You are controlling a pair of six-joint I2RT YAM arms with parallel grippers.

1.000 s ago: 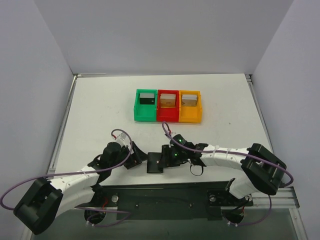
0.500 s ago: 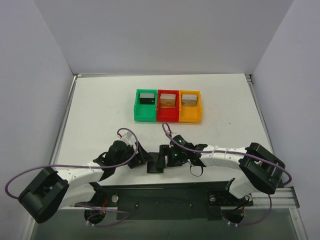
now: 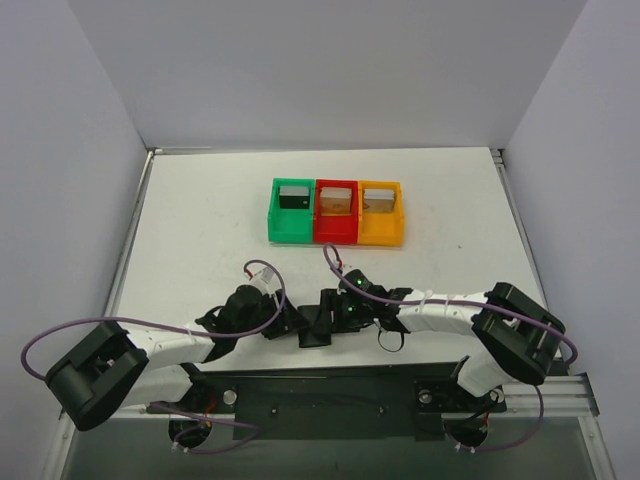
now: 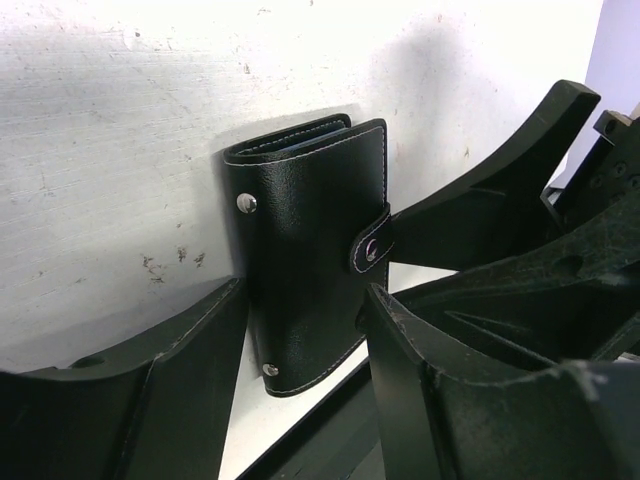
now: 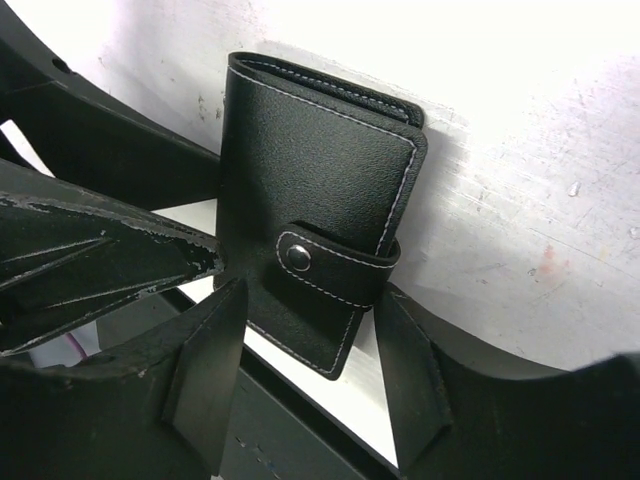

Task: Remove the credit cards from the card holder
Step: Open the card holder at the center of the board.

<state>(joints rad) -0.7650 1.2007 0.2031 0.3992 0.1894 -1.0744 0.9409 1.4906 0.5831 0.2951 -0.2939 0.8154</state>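
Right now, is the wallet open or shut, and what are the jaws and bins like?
Card holder: shut, strap snapped, lying flat.
Left gripper: jaws straddle it, grip unclear.
Right gripper: jaws open around it.
Green bin: holds something dark.
Red bin: holds something tan.
Orange bin: holds something tan.

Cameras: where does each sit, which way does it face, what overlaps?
Top external: above and behind the bases, looking down on the table; both arms show, left gripper and right gripper at the card holder.
Left wrist: on the left arm, facing the card holder; own fingers flank it.
Right wrist: on the right arm, facing its strap side; own fingers flank it.
Shared: all three see the card holder; the wrists from opposite sides.
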